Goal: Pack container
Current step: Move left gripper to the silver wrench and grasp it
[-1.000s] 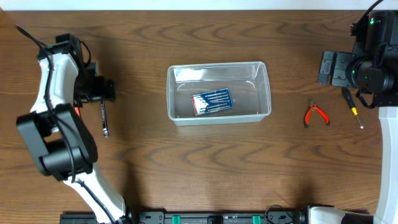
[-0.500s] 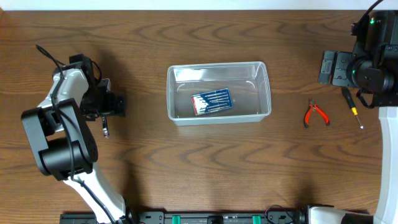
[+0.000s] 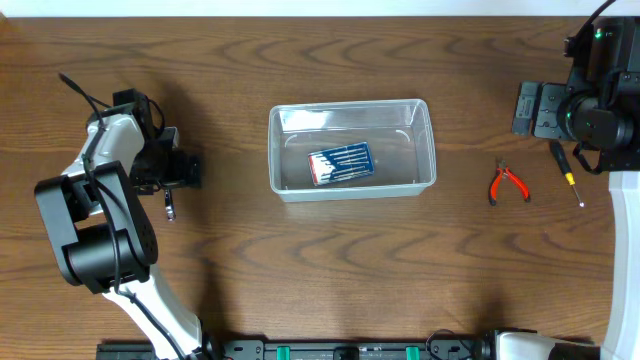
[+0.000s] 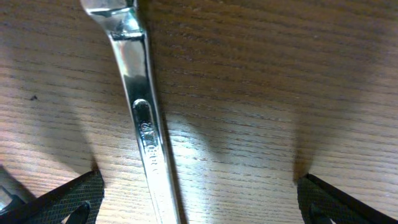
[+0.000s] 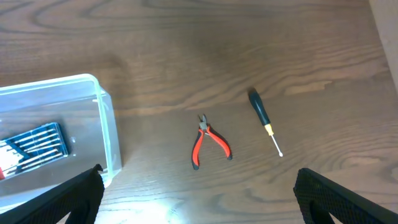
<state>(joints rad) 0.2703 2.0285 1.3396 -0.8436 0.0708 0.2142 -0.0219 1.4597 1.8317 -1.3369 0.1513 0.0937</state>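
Note:
The clear plastic container [image 3: 350, 103] stands mid-table and holds a blue pack of small screwdrivers [image 3: 340, 163]. A silver wrench [image 3: 169, 208] lies on the wood at the left. My left gripper [image 3: 172, 170] is low over it. In the left wrist view it is open [image 4: 199, 202], and the wrench [image 4: 146, 124] runs between its fingers, nearer the left one. My right gripper [image 3: 532, 108] is open and empty [image 5: 199, 199] at the far right. The container's end [image 5: 107, 134] and the pack [image 5: 37, 144] show in the right wrist view.
Red-handled pliers [image 3: 508, 184] and a black-handled screwdriver [image 3: 566, 172] lie on the table right of the container. Both also show in the right wrist view, the pliers [image 5: 210, 148] left of the screwdriver [image 5: 261, 111].
My left gripper has moved toward the table's front and slightly right, down over the wrench, and has barely shifted in the last half second. The right arm has not moved.

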